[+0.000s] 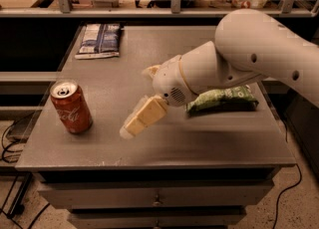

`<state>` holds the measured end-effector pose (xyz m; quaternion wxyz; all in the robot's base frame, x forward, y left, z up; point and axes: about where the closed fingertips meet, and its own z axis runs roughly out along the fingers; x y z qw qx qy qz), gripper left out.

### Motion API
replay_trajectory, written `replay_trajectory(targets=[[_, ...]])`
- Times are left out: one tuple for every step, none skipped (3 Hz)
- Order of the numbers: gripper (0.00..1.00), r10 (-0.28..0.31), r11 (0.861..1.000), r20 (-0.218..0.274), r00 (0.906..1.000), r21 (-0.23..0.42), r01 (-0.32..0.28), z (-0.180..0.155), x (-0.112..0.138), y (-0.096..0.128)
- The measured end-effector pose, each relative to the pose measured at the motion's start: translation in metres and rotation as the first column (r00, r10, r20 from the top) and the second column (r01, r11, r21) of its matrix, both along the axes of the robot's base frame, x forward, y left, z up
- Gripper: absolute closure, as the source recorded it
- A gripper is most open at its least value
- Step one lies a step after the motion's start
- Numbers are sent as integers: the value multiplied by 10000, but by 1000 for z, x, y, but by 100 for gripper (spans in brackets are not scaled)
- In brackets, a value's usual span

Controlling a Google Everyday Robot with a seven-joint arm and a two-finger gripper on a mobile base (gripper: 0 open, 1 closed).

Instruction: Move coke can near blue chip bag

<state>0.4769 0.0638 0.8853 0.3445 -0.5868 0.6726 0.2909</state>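
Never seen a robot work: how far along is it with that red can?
Done: nothing; the small red aluminium coke can stands front left on the grey table, far from the flat blue-and-white chip bag at the back. In hand: the robot's hand hovers open beside the can, not touching. Left: grasp, carry, set down beside the bag.
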Motion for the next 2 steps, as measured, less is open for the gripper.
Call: replay_trajectory(targets=[[0, 2, 10000, 2, 10000, 2, -2, 0, 0, 0], [0, 53, 9997, 72, 10000, 257, -55, -1, 0, 16]])
